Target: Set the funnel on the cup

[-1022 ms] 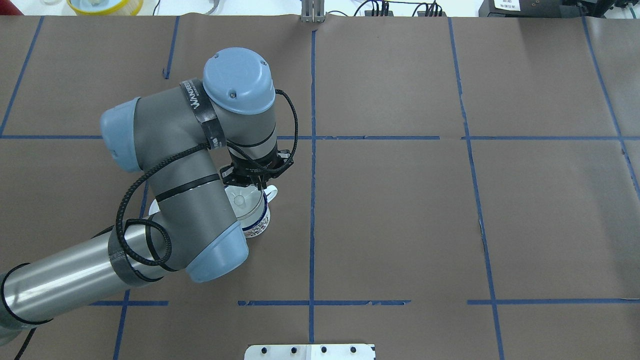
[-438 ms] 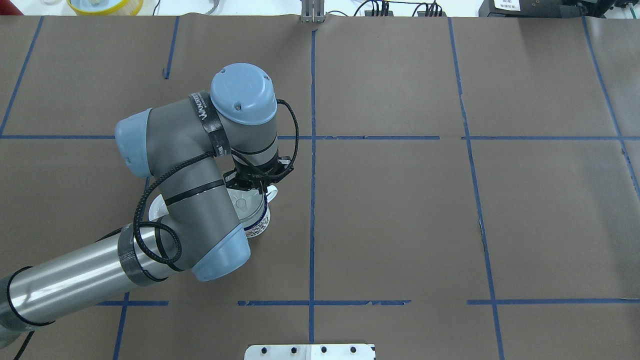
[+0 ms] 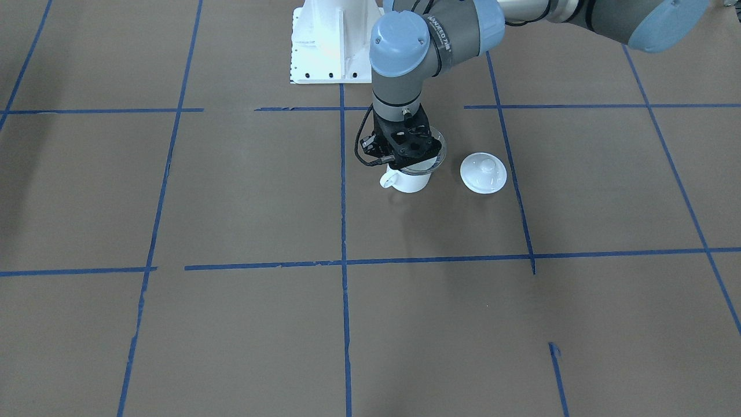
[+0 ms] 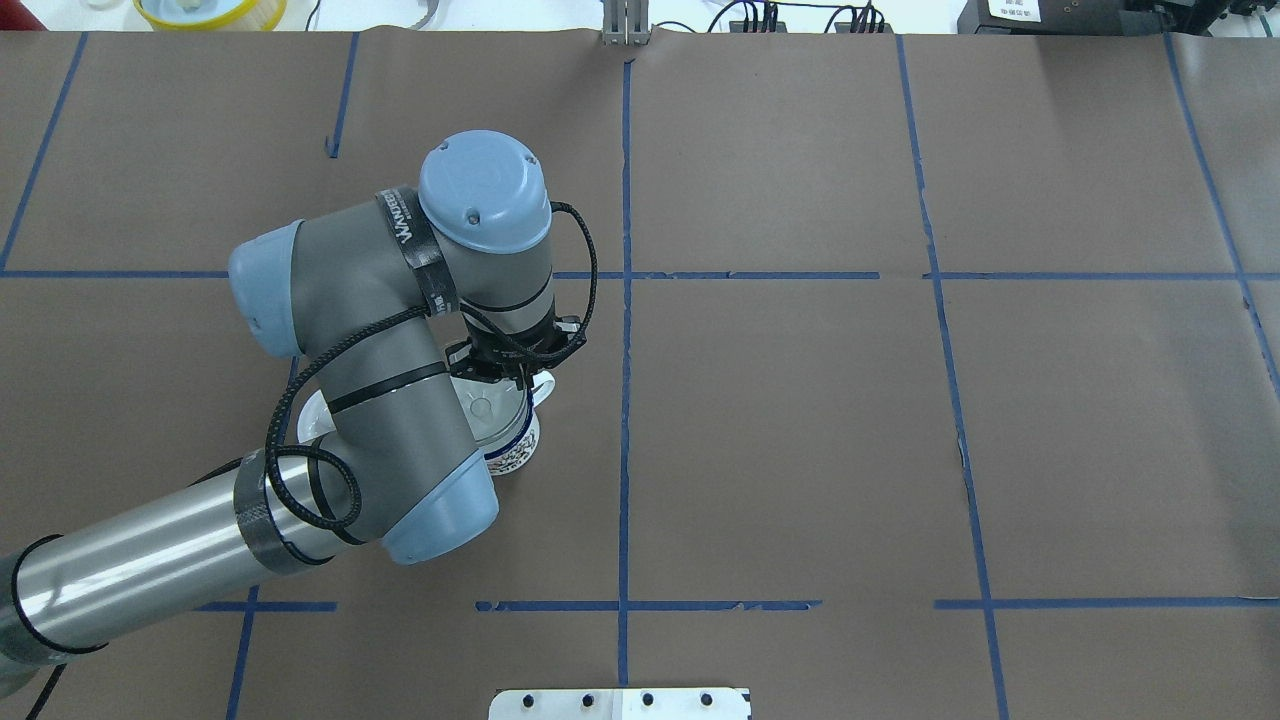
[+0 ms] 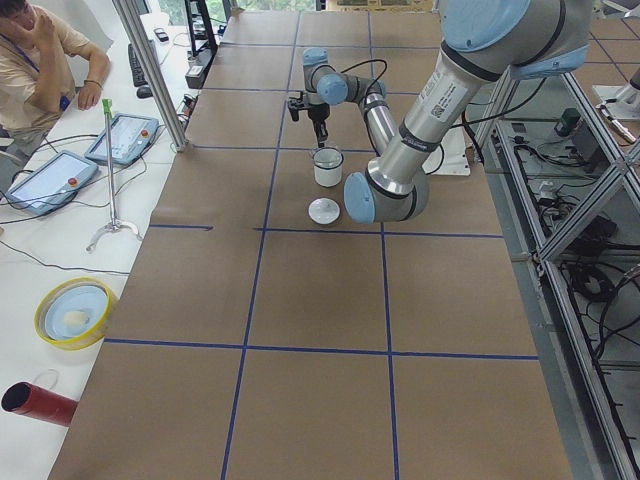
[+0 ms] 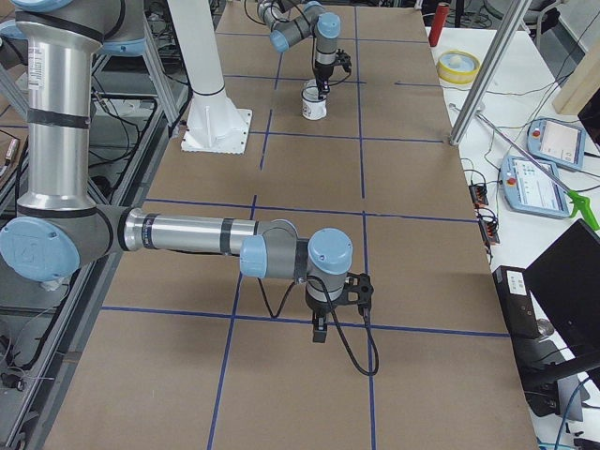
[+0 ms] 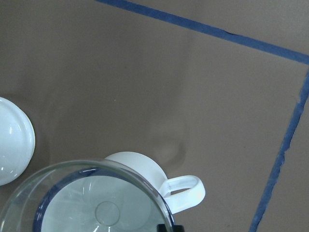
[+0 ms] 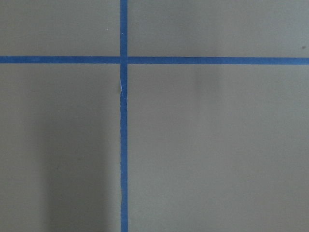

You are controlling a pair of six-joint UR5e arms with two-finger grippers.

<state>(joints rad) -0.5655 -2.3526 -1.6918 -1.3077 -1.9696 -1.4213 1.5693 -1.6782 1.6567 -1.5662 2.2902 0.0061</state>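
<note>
Funnel: the funnel point(image 3: 433, 164) is clear and smooth, a cone with a wide round rim. It is over the mouth of the cup point(image 3: 412, 182), and its narrow neck points down inside the cup's dark blue rim, which shows through the clear wall in the left wrist view. I cannot tell whether it rests on the cup.
Cup: a glossy white enamel mug with a small loop handle on the robot's right side. It stands upright on the table point(image 3: 231, 202). The overhead view shows a dark pattern on the side facing the robot.
Left gripper: the left gripper point(image 3: 405, 152) is black and points straight down, pinching the funnel's rim. Its body hides the grip itself in the front view. In the wrist view only a dark tip shows at the bottom edge, against the rim.
Right gripper: the right gripper point(image 6: 320, 334) hangs above the table, well apart from the cup. It appears only in the right side view, so I cannot tell whether it is spread or closed.
Cut off: the bottom edge of the left wrist view crops the funnel's near half.
Hidden: in the overhead view the left arm point(image 4: 390, 400) covers part of the cup and most of the lid point(image 3: 483, 172).
Lid: round, white and shiny, with a knob in the middle. It lies flat just beside the cup on the robot's left, not touching it.
Table cover: matte brown paper, faintly creased, marked into squares by blue tape lines point(image 3: 343, 231).
</note>
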